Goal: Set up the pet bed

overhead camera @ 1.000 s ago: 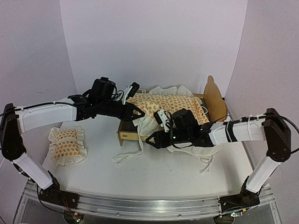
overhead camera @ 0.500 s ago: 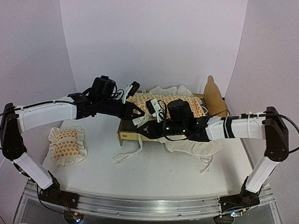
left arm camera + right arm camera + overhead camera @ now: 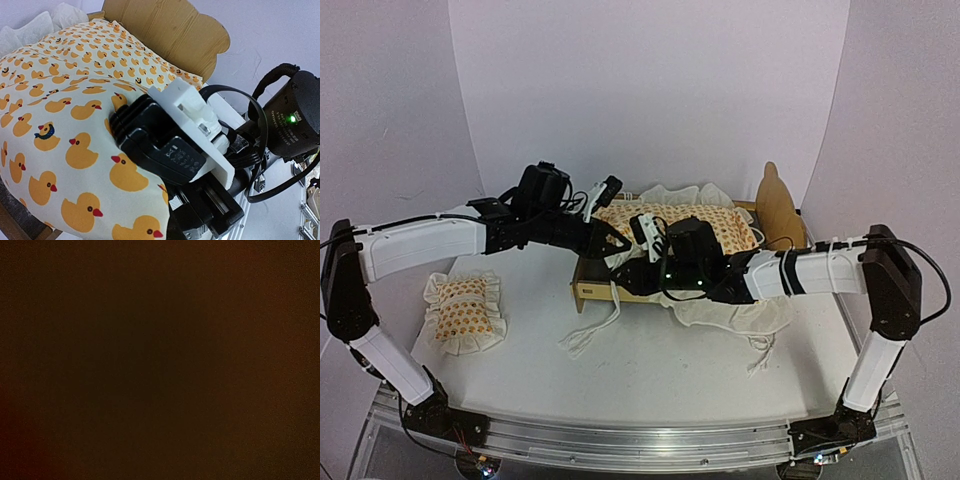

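Note:
The pet bed [image 3: 592, 291] is a light plywood frame with its footboard to the left and its wavy headboard [image 3: 165, 30] to the right. An orange duck-print mattress cover [image 3: 695, 225] lies over it. My left gripper [image 3: 617, 243] is shut on the cover's near-left corner and holds it raised. In the left wrist view the fabric [image 3: 60, 125] bulges close and hides the fingers. My right gripper [image 3: 623, 280] reaches in at the foot end, beneath the raised corner. Its wrist camera [image 3: 165, 145] presses against the cover, and the right wrist view is fully dark.
A small matching ruffled pillow [image 3: 463, 310] lies at the left of the table. White ties [image 3: 590, 335] trail in front of the footboard. More ruffle and ties [image 3: 760, 345] spill off the bed's near right side. The two arms nearly touch over the bed's foot end.
My right arm has swung left and toward the bed's foot end, going in under the raised cover corner. The left arm has held still with the fabric.

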Controlling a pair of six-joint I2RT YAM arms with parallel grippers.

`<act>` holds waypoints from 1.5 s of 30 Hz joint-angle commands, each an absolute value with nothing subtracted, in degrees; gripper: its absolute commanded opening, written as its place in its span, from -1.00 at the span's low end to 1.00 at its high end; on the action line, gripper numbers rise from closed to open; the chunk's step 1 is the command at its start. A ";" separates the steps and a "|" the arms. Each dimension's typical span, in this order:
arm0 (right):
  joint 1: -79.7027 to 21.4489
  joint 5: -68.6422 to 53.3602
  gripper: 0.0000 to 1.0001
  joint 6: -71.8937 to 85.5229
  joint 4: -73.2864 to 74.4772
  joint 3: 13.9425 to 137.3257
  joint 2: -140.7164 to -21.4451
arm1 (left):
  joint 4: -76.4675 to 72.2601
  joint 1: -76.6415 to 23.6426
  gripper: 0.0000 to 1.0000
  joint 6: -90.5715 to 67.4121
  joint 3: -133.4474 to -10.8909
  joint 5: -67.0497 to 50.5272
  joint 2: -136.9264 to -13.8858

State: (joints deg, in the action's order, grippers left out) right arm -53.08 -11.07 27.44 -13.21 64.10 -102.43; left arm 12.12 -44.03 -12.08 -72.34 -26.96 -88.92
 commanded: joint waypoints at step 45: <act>-48.01 -45.70 -0.17 42.70 3.62 71.42 -102.88 | -24.19 -37.94 0.35 -27.84 -30.39 -24.73 -66.74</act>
State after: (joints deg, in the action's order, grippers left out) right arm -46.96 -41.50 54.06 -11.73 71.50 -107.04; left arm -24.60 -39.81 -23.86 -34.54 -31.86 -74.85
